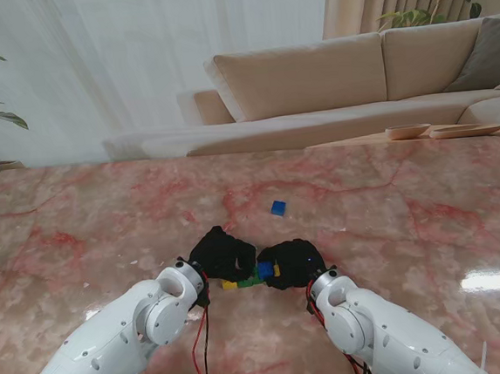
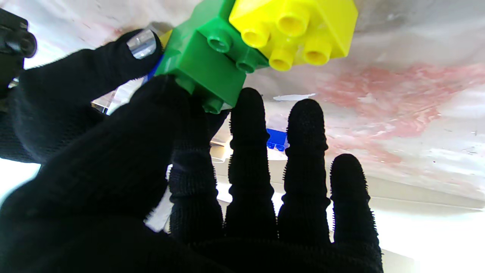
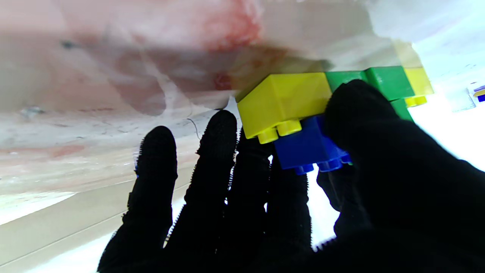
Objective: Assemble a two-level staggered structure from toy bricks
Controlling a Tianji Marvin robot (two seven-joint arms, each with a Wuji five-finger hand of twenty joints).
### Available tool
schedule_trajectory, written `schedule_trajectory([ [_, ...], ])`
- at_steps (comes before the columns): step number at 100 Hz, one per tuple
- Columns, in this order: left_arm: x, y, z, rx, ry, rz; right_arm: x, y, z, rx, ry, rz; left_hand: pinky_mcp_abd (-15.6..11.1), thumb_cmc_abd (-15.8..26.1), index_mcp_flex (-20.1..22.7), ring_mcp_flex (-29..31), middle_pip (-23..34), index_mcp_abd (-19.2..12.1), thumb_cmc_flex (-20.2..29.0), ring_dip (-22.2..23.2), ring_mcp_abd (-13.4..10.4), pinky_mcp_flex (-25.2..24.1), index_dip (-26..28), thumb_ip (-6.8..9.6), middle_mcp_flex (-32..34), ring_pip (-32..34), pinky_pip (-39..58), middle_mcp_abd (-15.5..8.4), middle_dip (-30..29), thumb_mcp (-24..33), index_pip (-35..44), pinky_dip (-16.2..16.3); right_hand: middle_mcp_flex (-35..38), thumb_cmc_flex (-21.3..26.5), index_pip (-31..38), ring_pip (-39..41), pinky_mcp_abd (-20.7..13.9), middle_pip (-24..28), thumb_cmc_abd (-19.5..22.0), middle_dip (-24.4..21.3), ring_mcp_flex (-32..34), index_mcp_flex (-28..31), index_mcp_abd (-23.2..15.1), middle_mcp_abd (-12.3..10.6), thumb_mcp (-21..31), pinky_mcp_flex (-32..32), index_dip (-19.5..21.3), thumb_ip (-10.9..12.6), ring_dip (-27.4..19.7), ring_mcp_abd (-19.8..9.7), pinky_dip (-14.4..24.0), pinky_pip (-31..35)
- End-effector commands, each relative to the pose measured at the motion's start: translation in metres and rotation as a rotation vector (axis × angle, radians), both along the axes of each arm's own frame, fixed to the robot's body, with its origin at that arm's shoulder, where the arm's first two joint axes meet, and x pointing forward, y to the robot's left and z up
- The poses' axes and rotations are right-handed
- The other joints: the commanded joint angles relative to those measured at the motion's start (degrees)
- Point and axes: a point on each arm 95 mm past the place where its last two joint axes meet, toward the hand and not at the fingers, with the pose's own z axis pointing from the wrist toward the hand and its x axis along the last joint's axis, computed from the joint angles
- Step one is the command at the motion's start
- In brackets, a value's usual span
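Both hands were down over the build, near me at table centre. Base row ran yellow brick point(image 3: 284, 100), green brick point(image 2: 201, 64), then another yellow point(image 2: 299, 28) on the L end, all flat on the marble table point(image 1: 390, 183). R hand point(image 1: 293, 264) had thumb and index pinched on the blue brick point(image 3: 308, 146), which sat on the 2nd level across the yellow/green seam, so staggered placement looked right. Other R fingers point(image 3: 159, 163) were straight and a bit apart, off the bricks. L hand point(image 1: 221, 252) braced the row: thumb against the green brick's near side; whether the index actually touched the brick, can't tell; the other 3 fingers point(image 2: 307, 125) extended side by side. Spare blue brick point(image 1: 278, 207) lay well apart, farther from me.

Step in hand, I'd say: seating the blue one. To do it well: press straight down w/ the R thumb, no twisting, studs lined up over the seam; keep the L hand as a stop so the base row doesn't slide or split at the joint. Release only once it sits flush. Risk: uneven push tips the blue brick or pops the yellow end loose.
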Motion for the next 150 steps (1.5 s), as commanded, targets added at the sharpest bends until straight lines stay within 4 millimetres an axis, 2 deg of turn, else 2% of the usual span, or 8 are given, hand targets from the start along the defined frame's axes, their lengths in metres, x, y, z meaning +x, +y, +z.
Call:
schedule_trajectory([
  [1, -0.007, 0.005, -0.016, 0.047, 0.028, -0.007, -0.007, -0.002, -0.013, -0.016, 0.044, 0.0, 1.0, -2.2, 2.4, 2.0, 0.7, 0.6, 2.7, -0.4, -0.6, -0.8, -1.7, -0.53, 3.9, 1.6, 1.8, -1.7, 0.2, -0.2, -1.5, 0.2, 1.6, 0.9, 1.9, -1.0, 0.1, 0.5, 0.7, 0.6, 2.0, 1.4, -2.2, -0.3, 0.4, 0.1, -0.4, -2.8, -0.4, 1.1, 0.8, 2.2],
  [33, -0.002, 0.005, -0.02, 0.093, 0.014, -0.012, -0.008, -0.002, -0.013, -0.015, 0.046, -0.001, 0.9, -1.7, 2.0, 1.6, 1.1, 1.0, 2.7, -0.3, -0.7, -1.0, -1.7, -0.38, 3.2, 1.6, 1.4, -1.6, 0.6, -0.4, -1.4, 0.0, 2.8, 1.5, 3.0, -0.5, 0.3, 1.4, 0.3, 2.2, 2.9, 2.1, -2.9, -0.3, 0.1, 0.6, -0.6, -3.6, -0.2, 1.0, 0.8, 2.5],
  [44, 0.0, 0.006, -0.021, 0.088, 0.01, 0.002, -0.007, -0.002, -0.013, -0.012, 0.046, -0.002, 0.8, -1.7, 1.9, 1.5, 1.3, 0.8, 2.8, -0.3, -0.7, -1.0, -1.5, -0.31, 3.2, 1.6, 1.4, -1.6, 0.7, -0.4, -1.3, -0.1, 6.2, 2.7, 8.7, 0.4, 0.4, -0.3, -0.3, 6.5, 4.6, 2.7, -4.6, -0.4, -0.8, 1.5, -4.9, -4.8, 0.4, 0.9, 0.7, 3.1],
  [61, 0.001, 0.007, -0.023, 0.081, 0.027, 0.007, -0.007, -0.002, -0.014, -0.008, 0.048, 0.001, 0.7, -1.6, 1.9, 1.4, 1.2, 0.7, 2.7, -0.2, -0.8, -1.1, -1.5, -0.31, 3.1, 1.5, 1.4, -1.8, 0.5, -0.4, -1.4, 0.0, 8.3, 3.3, 10.7, 1.1, 0.7, -0.3, -0.9, 6.9, 6.1, 3.8, -5.8, -0.6, -1.1, 2.2, -5.7, -5.2, 0.7, 0.9, 0.9, 3.9],
  [63, 0.001, 0.007, -0.023, 0.08, 0.03, 0.006, -0.007, -0.002, -0.014, -0.008, 0.048, 0.002, 0.7, -1.6, 1.9, 1.4, 1.2, 0.7, 2.8, -0.2, -0.8, -1.1, -1.5, -0.29, 3.1, 1.5, 1.4, -1.7, 0.5, -0.4, -1.4, 0.0, 9.0, 3.6, 13.2, 1.2, 0.7, -0.9, -0.8, 7.4, 6.4, 3.4, -6.3, -0.5, -1.4, 2.3, -7.9, -5.3, 0.9, 0.8, 0.7, 4.1],
  [69, 0.001, 0.007, -0.025, 0.082, 0.039, 0.004, -0.007, -0.002, -0.014, -0.008, 0.049, 0.003, 0.7, -1.7, 2.0, 1.4, 1.2, 0.7, 2.8, -0.2, -0.7, -1.1, -1.5, -0.29, 3.2, 1.5, 1.4, -1.7, 0.5, -0.4, -1.4, 0.0, 10.4, 3.9, 15.1, 1.3, 0.8, -1.2, -0.9, 7.4, 7.0, 3.8, -7.0, -0.7, -1.5, 2.5, -9.2, -5.4, 1.0, 0.8, 0.7, 4.3],
  [108, -0.001, 0.006, -0.024, 0.154, 0.094, -0.042, -0.007, -0.003, -0.014, -0.011, 0.051, 0.008, 0.9, -0.2, 3.0, 0.9, 2.4, 3.0, 2.9, -0.2, -0.3, -2.0, -2.5, 0.05, 2.8, 1.2, 0.6, 0.3, 0.1, -0.1, -2.4, -0.3, 10.5, 4.0, 16.0, 1.3, 0.9, -1.7, -0.6, 7.7, 7.0, 3.6, -7.2, -0.6, -1.0, 2.4, -10.3, -5.2, 1.0, 0.9, 0.6, 4.3],
  [150, -0.004, 0.008, -0.028, 0.143, 0.133, -0.033, -0.007, -0.003, -0.014, -0.012, 0.048, 0.007, 0.5, 0.4, 2.1, 0.3, 2.9, 2.8, 2.6, -0.3, -0.8, -2.0, -2.6, 0.14, 1.6, 0.6, 0.4, -0.2, -0.5, -0.3, -3.0, -0.3, 10.3, 3.8, 16.3, 1.4, 0.7, -1.8, -0.4, 7.8, 7.0, 3.3, -7.5, -0.7, -1.2, 2.4, -10.7, -5.2, 1.1, 0.8, 0.6, 4.4],
])
